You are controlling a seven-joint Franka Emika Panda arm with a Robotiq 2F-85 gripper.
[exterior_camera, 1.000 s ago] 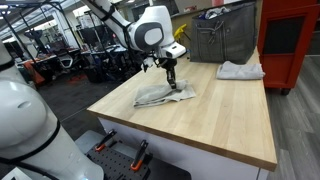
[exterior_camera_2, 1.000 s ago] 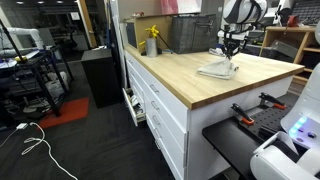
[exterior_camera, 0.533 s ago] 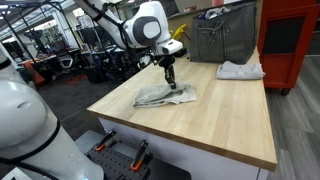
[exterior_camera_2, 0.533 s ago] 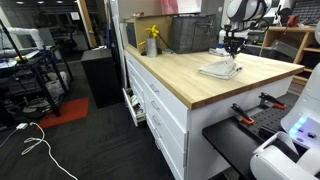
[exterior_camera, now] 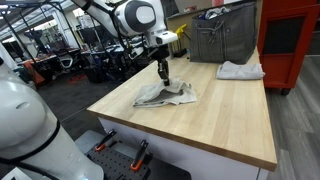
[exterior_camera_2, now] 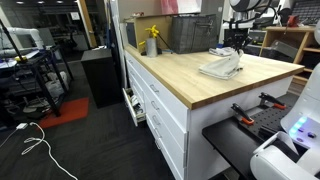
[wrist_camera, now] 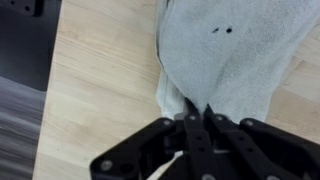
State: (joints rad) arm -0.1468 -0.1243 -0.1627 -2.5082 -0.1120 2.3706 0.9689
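Your end effector (wrist_camera: 197,112) is pinched shut on a thin fold of the crumpled grey cloth towel (exterior_camera: 165,95), which lies toward the left of the light wooden desk (exterior_camera: 220,115). With so little fabric gripped, it could slip free if you jerk upward.

The gripper (wrist_camera: 197,116) is matt black, plastic and metal by its look. Between its fingers sits the grey towel (wrist_camera: 235,50): soft napped cloth, dull and slightly rough, with 2 small dark specks. Under the gripper the tabletop (wrist_camera: 100,70) is pale wood, smooth, fine-grained, with a faint satin sheen. Well beyond the gripper in an exterior view are another cloth (exterior_camera: 240,70), light grey and folded, a dark mesh basket (exterior_camera: 222,42) and a red cabinet (exterior_camera: 290,35) of glossy painted metal. Above the gripper the arm's shell (exterior_camera: 135,15) is glossy white plastic.
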